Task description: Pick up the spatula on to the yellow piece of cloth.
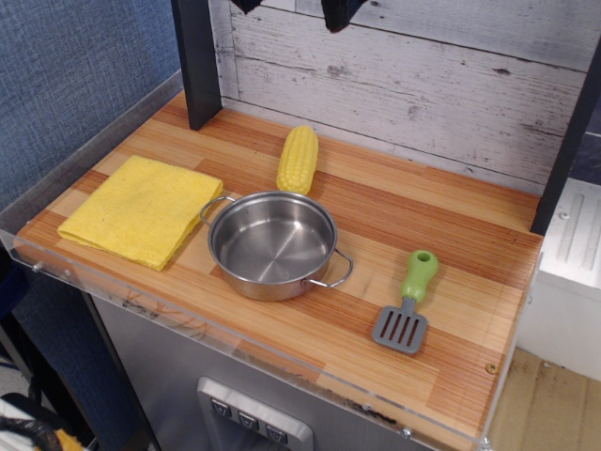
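Your gripper (293, 11) is hanging high at the back, fingers (340, 13) cropped but spread open. Far below-right, the spatula (410, 305) is lying flat, untouched; the yellow piece of cloth (141, 209) is waiting below-left, beside the pan (272, 244)

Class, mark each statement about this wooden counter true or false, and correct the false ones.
1. The spatula lies on the yellow cloth. False: it lies on the bare wood, right of the pan.
2. The pan is empty. True.
3. The corn cob sits inside the pan. False: it lies behind the pan, on the wood.
4. The pan stands between the cloth and the spatula. True.
5. The tool is gripping the spatula. False: it is up at the top edge, far from it.
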`<state>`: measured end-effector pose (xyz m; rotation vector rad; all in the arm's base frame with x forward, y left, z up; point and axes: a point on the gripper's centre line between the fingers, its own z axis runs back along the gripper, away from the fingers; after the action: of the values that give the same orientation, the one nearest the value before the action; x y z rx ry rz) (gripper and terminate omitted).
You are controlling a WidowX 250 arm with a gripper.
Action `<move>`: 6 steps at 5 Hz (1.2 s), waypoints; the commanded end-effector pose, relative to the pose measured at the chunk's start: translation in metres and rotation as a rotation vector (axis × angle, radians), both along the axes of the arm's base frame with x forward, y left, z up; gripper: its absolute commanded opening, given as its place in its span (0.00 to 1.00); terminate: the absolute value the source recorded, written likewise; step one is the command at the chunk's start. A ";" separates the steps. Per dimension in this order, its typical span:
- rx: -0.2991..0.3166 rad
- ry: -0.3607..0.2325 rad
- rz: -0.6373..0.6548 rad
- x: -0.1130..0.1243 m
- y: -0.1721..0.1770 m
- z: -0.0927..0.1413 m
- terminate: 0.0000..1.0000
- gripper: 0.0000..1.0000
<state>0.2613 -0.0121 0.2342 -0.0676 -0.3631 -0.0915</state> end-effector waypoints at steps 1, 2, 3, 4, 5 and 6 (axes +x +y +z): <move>0.000 0.000 0.000 0.000 0.000 0.000 0.00 1.00; -0.029 -0.036 0.027 0.009 0.003 0.011 0.00 1.00; -0.038 -0.051 0.059 0.017 0.010 0.017 0.00 1.00; -0.067 -0.090 0.112 0.028 0.021 0.014 0.00 1.00; -0.078 -0.105 0.104 0.038 0.024 -0.015 0.00 1.00; -0.083 -0.107 0.112 0.046 0.022 -0.044 0.00 1.00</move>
<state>0.3059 0.0099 0.1790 -0.1261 -0.4400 0.0378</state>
